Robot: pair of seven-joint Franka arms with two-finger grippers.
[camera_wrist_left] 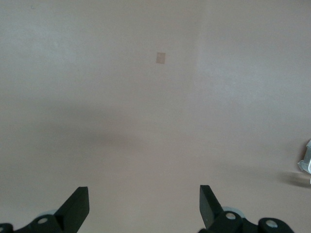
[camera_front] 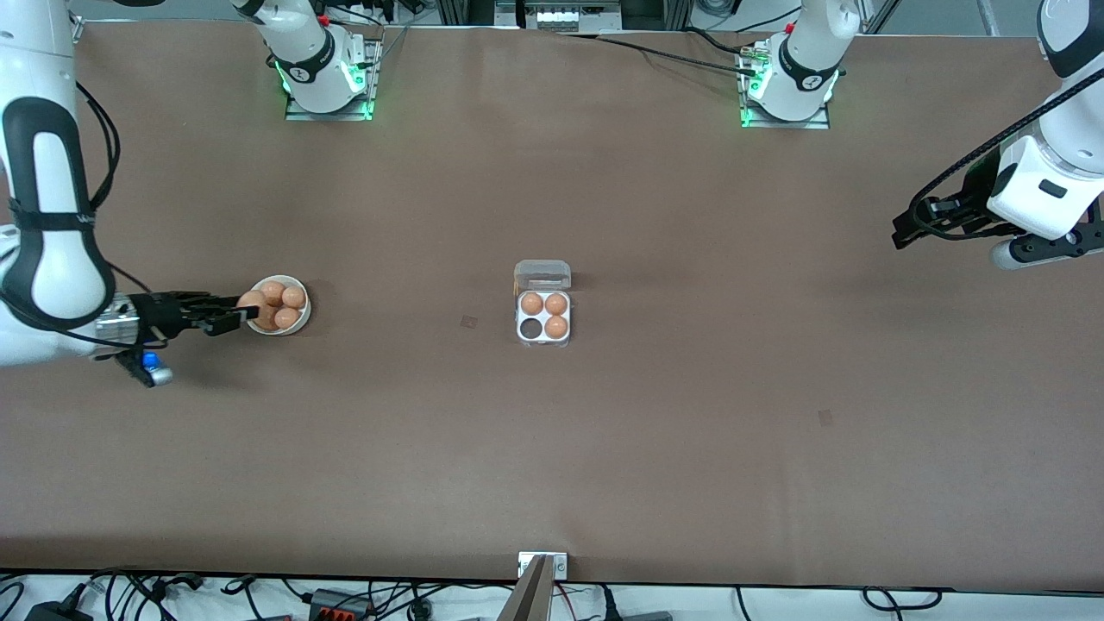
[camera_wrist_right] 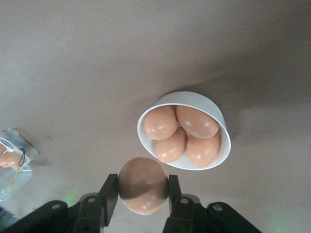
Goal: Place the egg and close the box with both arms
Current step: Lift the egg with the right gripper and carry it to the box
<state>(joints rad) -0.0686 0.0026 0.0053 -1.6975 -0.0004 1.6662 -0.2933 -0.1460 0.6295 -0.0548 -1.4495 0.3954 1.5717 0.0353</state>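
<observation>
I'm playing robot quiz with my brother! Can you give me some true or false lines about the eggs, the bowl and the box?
1. The right gripper is pinching an egg. True.
2. The bowl has no eggs left. False: four eggs still lie in it.
3. The box has three eggs and one free cell. True.
4. The box lid is shut. False: it stands open.
5. The left gripper holds an egg too. False: it is open with nothing in it, waiting at the left arm's end of the table.
</observation>
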